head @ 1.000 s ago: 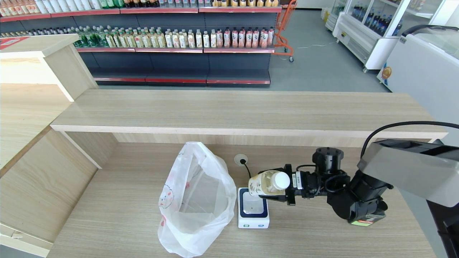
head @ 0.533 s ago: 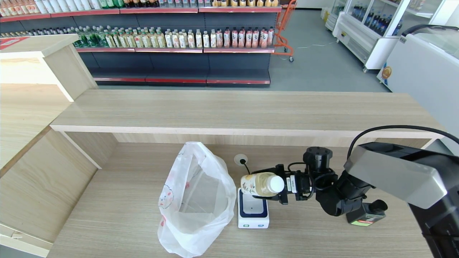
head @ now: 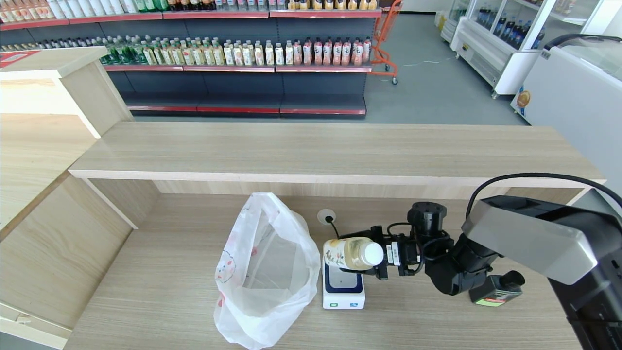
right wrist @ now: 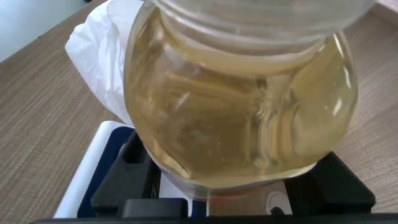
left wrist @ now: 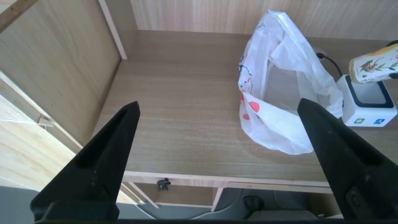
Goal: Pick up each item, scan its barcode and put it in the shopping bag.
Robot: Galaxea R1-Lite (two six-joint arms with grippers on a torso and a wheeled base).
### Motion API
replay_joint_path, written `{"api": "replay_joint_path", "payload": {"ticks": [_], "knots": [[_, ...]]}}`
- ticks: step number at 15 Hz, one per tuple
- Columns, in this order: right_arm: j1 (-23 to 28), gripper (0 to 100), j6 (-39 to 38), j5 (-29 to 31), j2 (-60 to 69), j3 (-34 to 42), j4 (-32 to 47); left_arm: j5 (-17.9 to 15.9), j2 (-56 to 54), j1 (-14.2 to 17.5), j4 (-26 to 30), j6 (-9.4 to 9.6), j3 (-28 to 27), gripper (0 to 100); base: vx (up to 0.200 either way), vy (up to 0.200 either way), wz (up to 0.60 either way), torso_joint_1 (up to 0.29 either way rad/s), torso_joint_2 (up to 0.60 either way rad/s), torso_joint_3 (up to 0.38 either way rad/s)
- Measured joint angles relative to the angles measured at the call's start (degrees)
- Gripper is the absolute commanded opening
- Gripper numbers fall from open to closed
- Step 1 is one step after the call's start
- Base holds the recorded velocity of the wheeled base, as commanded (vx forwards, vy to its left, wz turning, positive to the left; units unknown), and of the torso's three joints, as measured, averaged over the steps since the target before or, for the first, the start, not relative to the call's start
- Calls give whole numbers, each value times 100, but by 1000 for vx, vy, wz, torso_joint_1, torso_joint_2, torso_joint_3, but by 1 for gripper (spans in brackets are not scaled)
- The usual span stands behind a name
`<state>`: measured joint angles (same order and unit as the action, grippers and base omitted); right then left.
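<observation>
A clear bottle [head: 351, 253] of pale yellow drink with a white cap lies on its side in my right gripper [head: 360, 254], which is shut on it. It hangs just above the white scanner [head: 343, 292] with the blue top. The right wrist view looks along the bottle [right wrist: 242, 99], with the scanner [right wrist: 115, 165] under it. The white shopping bag [head: 265, 272] stands open directly left of the scanner, touching it. My left gripper [left wrist: 217, 168] is open, high above the counter's near edge, with the bag [left wrist: 280, 93] and the bottle [left wrist: 375, 62] ahead of it.
A raised counter shelf [head: 335, 150] runs along the back of the lower counter [head: 160, 291]. A wooden side wall [head: 58, 253] closes the left. A black cable runs from a round socket [head: 326, 215] to the scanner. Bare counter lies left of the bag.
My right arm has carried the bottle leftward and a little lower, from the scanner's right side to over its top and closer to the bag. The bag and scanner have stayed put.
</observation>
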<state>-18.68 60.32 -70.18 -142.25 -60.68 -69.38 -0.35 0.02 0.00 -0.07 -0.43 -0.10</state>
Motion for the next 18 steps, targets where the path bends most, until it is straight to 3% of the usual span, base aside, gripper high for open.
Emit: {"api": "replay_joint_path", "payload": {"ticks": [6, 11, 15, 17, 18], "knots": [[44, 0, -421, 30, 124, 40, 43, 0, 0, 0, 0, 0, 0, 100, 0, 0, 0, 0, 0, 0], [358, 0, -1514, 37, 1074, 1058, 418, 2, 0, 0, 0, 0, 0, 100, 0, 0, 0, 0, 0, 0], [842, 0, -3723, 496, 2773, 2092, 1080, 2, 0, 0, 2, 0, 0, 100, 0, 0, 0, 0, 0, 0], [857, 0, -5321, 1285, 3803, 2728, 1203, 0, 0, 0, 0, 0, 0, 100, 0, 0, 0, 0, 0, 0], [770, 0, -6053, 1960, 4250, 3007, 1247, 2, 0, 0, 0, 0, 0, 100, 0, 0, 0, 0, 0, 0]]}}
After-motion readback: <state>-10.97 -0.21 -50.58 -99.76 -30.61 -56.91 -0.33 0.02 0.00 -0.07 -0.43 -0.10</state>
